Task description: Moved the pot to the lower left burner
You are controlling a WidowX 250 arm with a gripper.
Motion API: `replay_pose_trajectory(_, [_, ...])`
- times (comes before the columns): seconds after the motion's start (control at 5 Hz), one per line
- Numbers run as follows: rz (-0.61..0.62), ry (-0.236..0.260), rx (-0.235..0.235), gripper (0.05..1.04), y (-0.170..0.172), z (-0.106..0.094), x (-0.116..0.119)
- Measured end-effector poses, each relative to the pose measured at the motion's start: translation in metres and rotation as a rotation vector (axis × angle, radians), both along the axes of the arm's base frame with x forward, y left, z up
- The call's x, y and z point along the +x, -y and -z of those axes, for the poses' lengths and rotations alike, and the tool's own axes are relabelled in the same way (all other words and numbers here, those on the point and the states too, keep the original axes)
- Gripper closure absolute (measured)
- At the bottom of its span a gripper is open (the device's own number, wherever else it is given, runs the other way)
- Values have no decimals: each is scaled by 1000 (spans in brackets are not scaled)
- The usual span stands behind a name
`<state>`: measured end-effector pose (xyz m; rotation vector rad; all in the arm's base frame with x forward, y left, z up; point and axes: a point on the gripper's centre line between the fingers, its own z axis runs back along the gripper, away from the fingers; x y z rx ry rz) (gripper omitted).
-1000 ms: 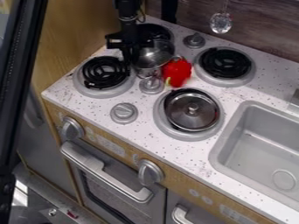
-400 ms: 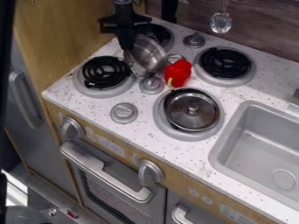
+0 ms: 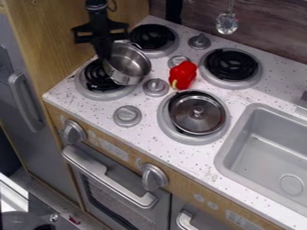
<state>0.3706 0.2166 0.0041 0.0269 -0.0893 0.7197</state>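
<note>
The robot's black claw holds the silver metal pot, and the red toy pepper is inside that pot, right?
Not quite: in the camera view, the black gripper does hold the silver metal pot, but the red toy pepper lies on the white speckled counter, outside it.

- Soft, fairly bright light across the speckled countertop (image 3: 198,166)
- Small glints on the steel pot (image 3: 133,66) and metal lid (image 3: 193,120)
- Glaring white patch (image 3: 12,197), lower left
</note>
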Motion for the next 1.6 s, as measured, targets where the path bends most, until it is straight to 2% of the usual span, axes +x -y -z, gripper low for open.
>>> replay_pose_trajectory(0.2, [-47,3,-11,1027,-16,-2,-8])
replay_pose_trajectory(0.6, [-54,-24,-46,1014,-22,12,-6])
replay_pose_trajectory(0.8, [-47,-48,-54,877,-19,17,-12])
replay_pose_trajectory(1.0, [-10,-64,-11,632,-13,9,-23])
replay_pose_trajectory(1.2, [33,-18,75,309,-11,-21,-21])
replay_pose_trajectory(1.4, [198,59,104,87,12,-38,-15])
replay_pose_trajectory(1.6, [335,66,108,85,25,-44,-16])
